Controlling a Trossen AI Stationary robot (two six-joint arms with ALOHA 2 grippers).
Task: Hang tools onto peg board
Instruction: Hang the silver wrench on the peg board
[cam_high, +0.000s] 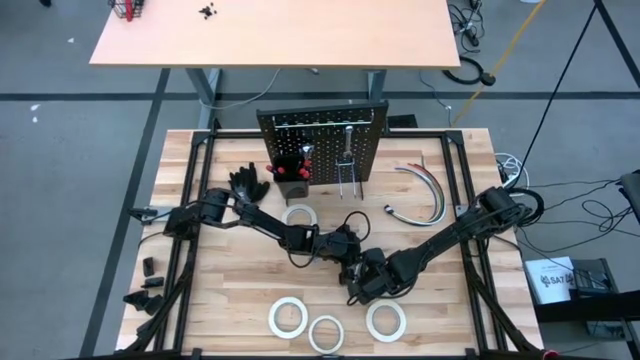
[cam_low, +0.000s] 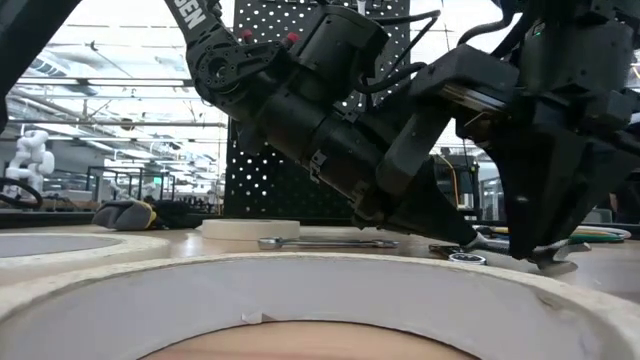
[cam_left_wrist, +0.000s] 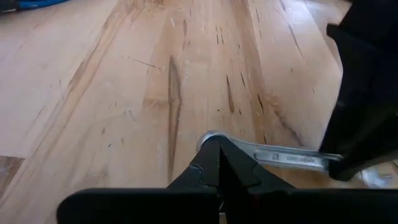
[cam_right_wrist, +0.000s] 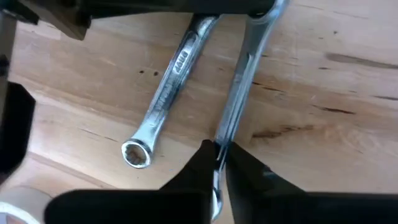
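Pinching one wrench (cam_right_wrist: 239, 87) flat on the desk (cam_high: 200, 310) mid-front, the right fingers (cam_right_wrist: 219, 163) grasp its shank while the left fingers (cam_left_wrist: 219, 165), clenched, press the same one; next comes opening the left fingers.

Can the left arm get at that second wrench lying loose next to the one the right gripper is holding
Probably not easily. The left gripper is shut on one wrench, and the right gripper, pinching the same wrench, crowds the loose wrench.
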